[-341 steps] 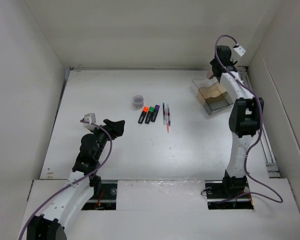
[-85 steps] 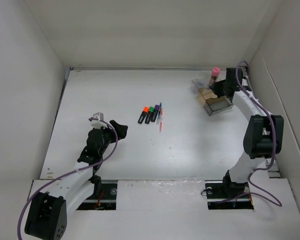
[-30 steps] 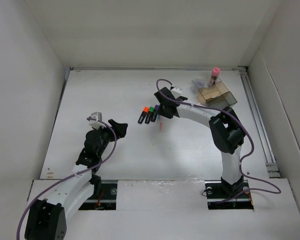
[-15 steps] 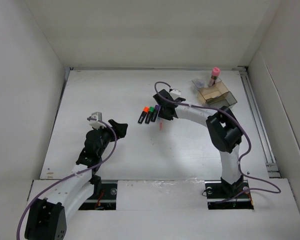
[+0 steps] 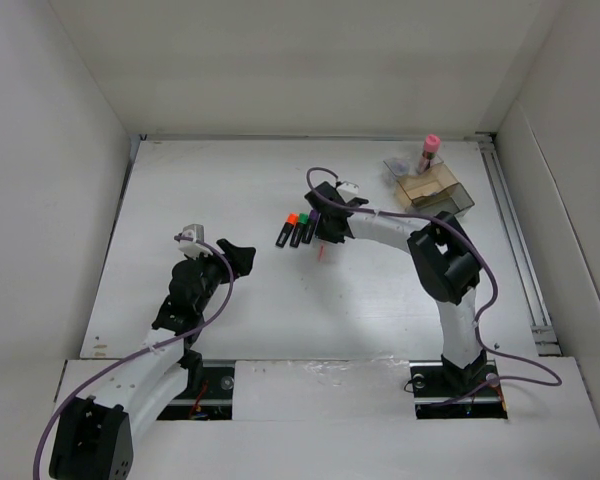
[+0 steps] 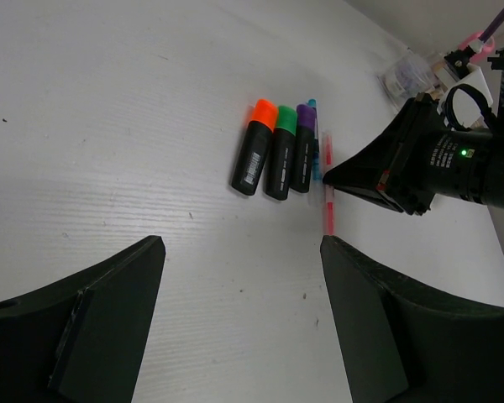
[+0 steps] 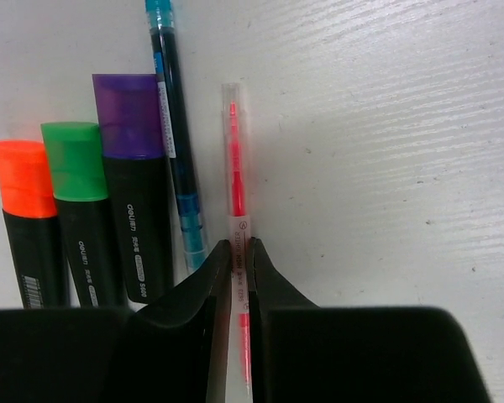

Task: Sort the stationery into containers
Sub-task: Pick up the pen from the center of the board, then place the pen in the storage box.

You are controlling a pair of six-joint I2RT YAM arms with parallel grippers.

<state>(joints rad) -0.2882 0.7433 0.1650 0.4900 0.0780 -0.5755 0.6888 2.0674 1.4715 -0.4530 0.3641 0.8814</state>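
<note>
Looking down from overhead, I see the divider box (image 5: 438, 190) far right, contents unclear. Left wrist: left gripper (image 6: 241, 243) gapes wide, holding nothing, short of three highlighters (image 6: 279, 151). The right wrist shows the right gripper (image 7: 237, 245) pinching the pink pen (image 7: 233, 151) beside a blue pen (image 7: 170, 101).

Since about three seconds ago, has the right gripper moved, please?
Yes: the right gripper went left, from the clear box to the pink pen, which it now pinches.

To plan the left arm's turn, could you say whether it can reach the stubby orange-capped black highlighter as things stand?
Probably yes: the orange-capped highlighter ends the row nearest the open left tool, bare white table between; the right tool pinches the thin pink pen beyond.
</note>
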